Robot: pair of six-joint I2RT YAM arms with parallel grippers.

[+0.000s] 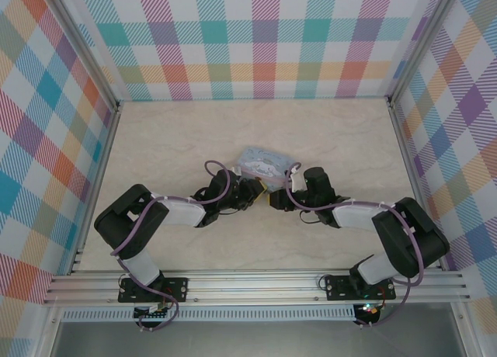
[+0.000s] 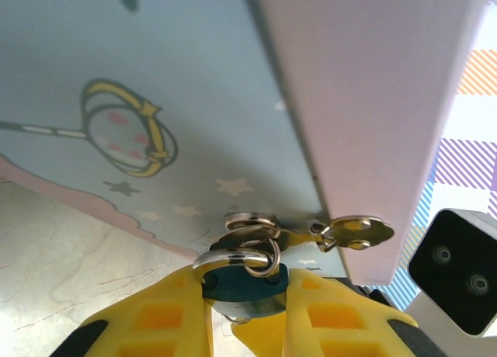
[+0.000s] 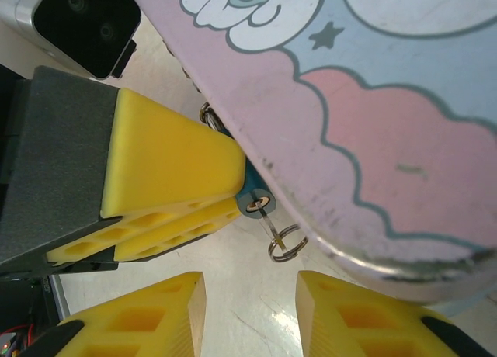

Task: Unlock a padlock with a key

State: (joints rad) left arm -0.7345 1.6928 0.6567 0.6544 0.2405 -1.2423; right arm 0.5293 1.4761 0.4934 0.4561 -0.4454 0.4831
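On the table the tin lies just beyond both arms, and we bring the two tools together at its near edge, because that is where the lock hangs.

Our left tool is nearly shut and clamps the padlock by its flat sides. We judge this grip is there to steady the small body and to turn its keyed end towards the other arm. Our right tool stands open and empty, with its yellow fingers spread to either side of the line to the lock. It is near the lock and touches nothing. It looks lined up to close on whatever sticks out of the keyhole.

The padlock is a small bluish-grey body with a round brassy face. At its top, the silver shackle loops through a fitting on the tin's edge, just beside a brassy hasp. From here the shackle looks closed, so we take the lock as not yet undone.

From the brassy face a thin sliver runs outward. We take it for the key, already seated in the keyhole, though it is too small to be sure. A wire ring hangs from its outer end, close under the tin's rim.
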